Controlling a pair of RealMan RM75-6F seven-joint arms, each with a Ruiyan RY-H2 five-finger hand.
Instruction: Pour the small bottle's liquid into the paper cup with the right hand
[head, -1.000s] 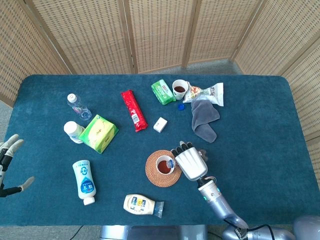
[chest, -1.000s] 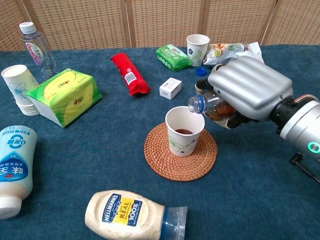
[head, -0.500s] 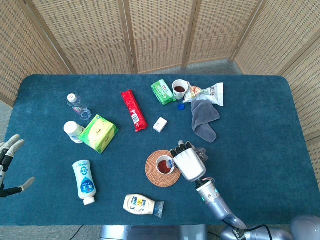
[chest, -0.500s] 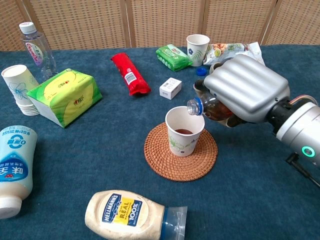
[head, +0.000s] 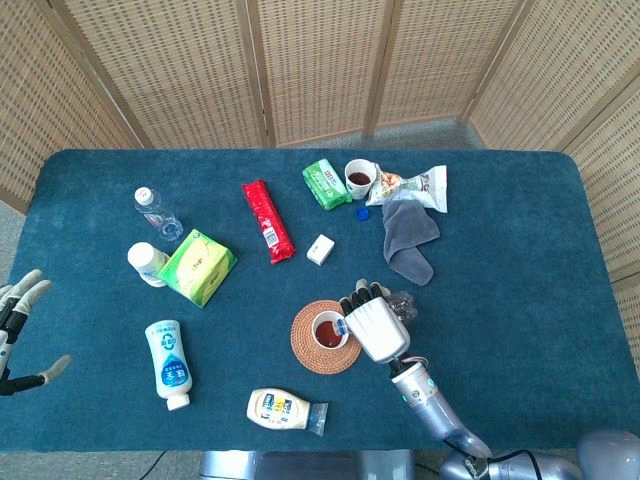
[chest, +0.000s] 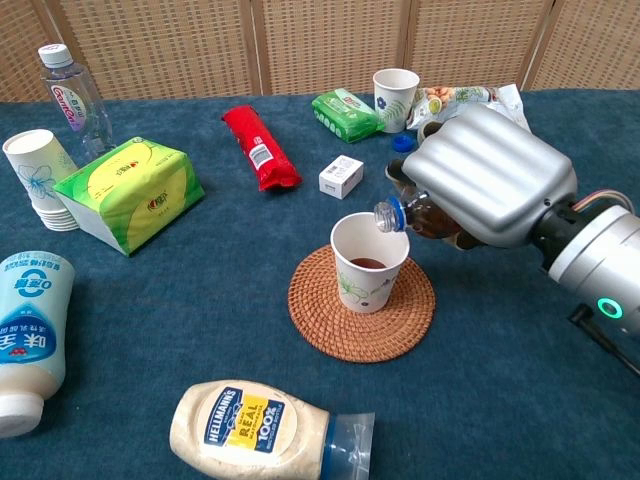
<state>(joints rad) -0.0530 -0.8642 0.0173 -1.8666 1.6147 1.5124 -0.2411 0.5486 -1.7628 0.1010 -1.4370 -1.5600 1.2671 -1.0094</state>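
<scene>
1. The left hand (head: 20, 310) shows only at the far left edge of the head view, above the left edge of the blue surface (head: 500, 330). Its fingers (head: 30, 290) are spread apart and hold nothing.
2. On the left part of the surface lie a white squeeze bottle (chest: 28, 340), a stack of paper cups (chest: 40, 180), a clear water bottle (chest: 75, 95) standing upright, and a yellow-green tissue pack (chest: 130, 190).
3. Near the front edge a mayonnaise bottle (chest: 255, 430) lies on its side.
4. Further back, a red snack pack (chest: 258, 147) and a small white box (chest: 341, 177) lie apart from each other.
5. The paper cup (chest: 368, 262) stands upright on a round woven coaster (chest: 360, 305), near the middle of the surface. There is dark liquid in its bottom.
6. The small bottle (chest: 415, 215) is tilted, almost lying flat, with its open neck just above the right rim of the cup. Dark liquid shows inside it.
7. The right hand (chest: 490, 180) grips the small bottle from above; its fingers are closed around the bottle body, and the back of the hand hides most of them.
8. Behind the hand are a green packet (chest: 343, 112), a second cup (chest: 396, 97), a blue cap (chest: 402, 143) and a snack bag (chest: 470, 98).
9. In the head view a grey cloth (head: 408, 238) lies behind the right hand.
</scene>
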